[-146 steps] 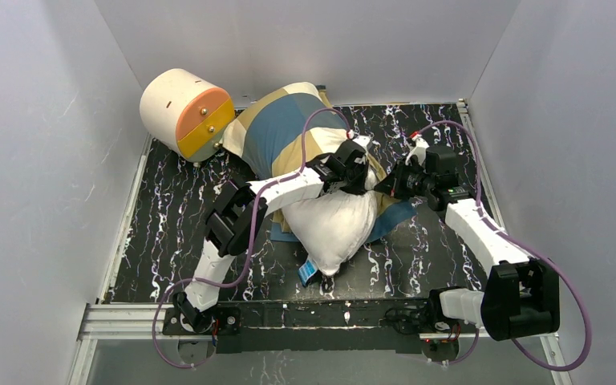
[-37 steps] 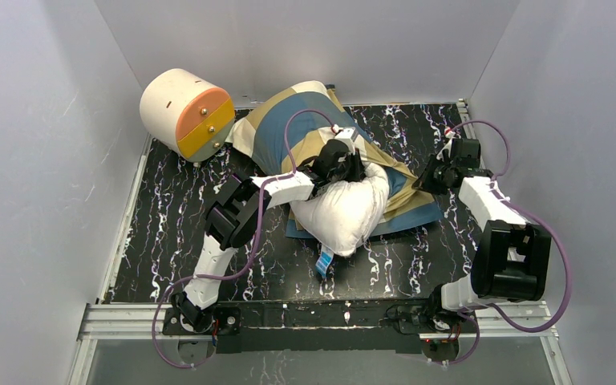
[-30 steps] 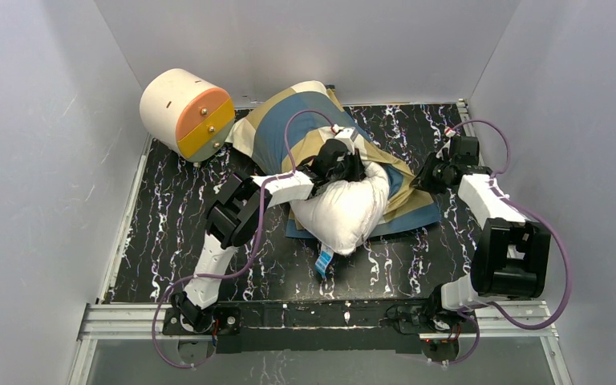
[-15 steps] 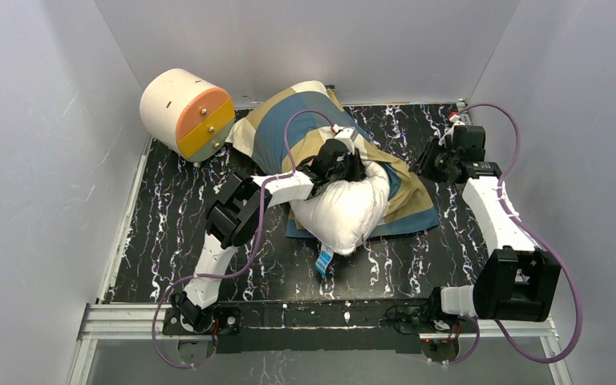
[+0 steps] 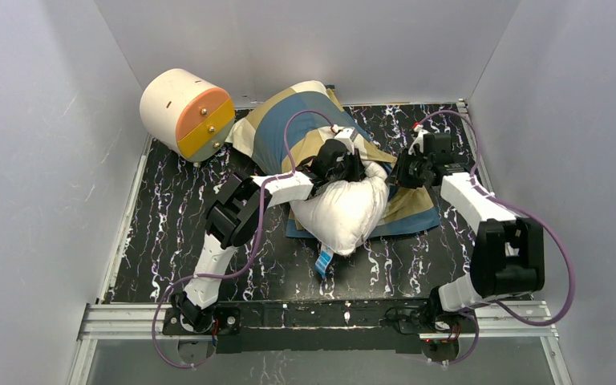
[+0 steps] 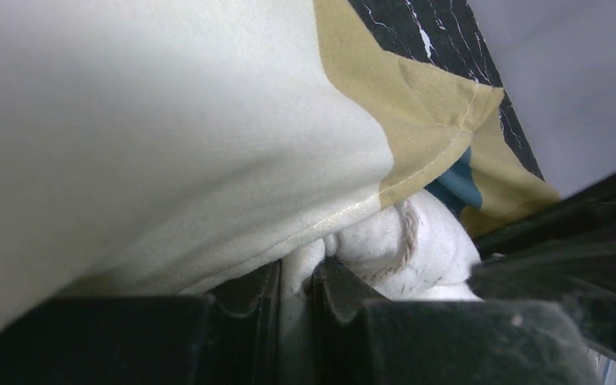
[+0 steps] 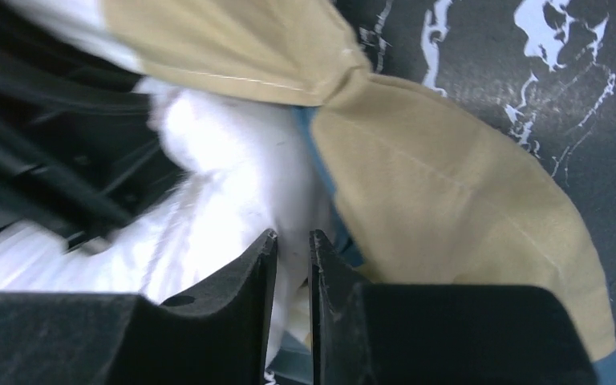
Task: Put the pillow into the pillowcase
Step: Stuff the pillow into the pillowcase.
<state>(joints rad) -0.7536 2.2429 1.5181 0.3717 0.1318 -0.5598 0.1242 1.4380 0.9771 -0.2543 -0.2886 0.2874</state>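
The white pillow (image 5: pixel 337 216) lies mid-table, its far end under the mouth of the blue, tan and cream pillowcase (image 5: pixel 277 132), which stretches toward the back wall. My left gripper (image 5: pixel 353 168) is shut on a fold of pillow cloth (image 6: pixel 417 241) just under the pillowcase's cream hem (image 6: pixel 168 120); in the left wrist view the gripper (image 6: pixel 301 261) pinches that fold. My right gripper (image 5: pixel 399 172) is at the pillow's far right corner. Its jaws (image 7: pixel 293 234) stand a narrow gap apart, tips against white pillow (image 7: pixel 224 152), beside tan pillowcase (image 7: pixel 449 200).
A cream cylinder with an orange end (image 5: pixel 186 112) stands at the back left, touching the pillowcase. A blue tag (image 5: pixel 323 261) sticks out at the pillow's near end. The black marbled table (image 5: pixel 176 216) is boxed in by grey walls on three sides.
My right gripper left the pillowcase's right edge, rose toward the back right, then swung left to the pillow's right corner, its jaws widening. The left arm and pillow shifted a little, then stayed still.
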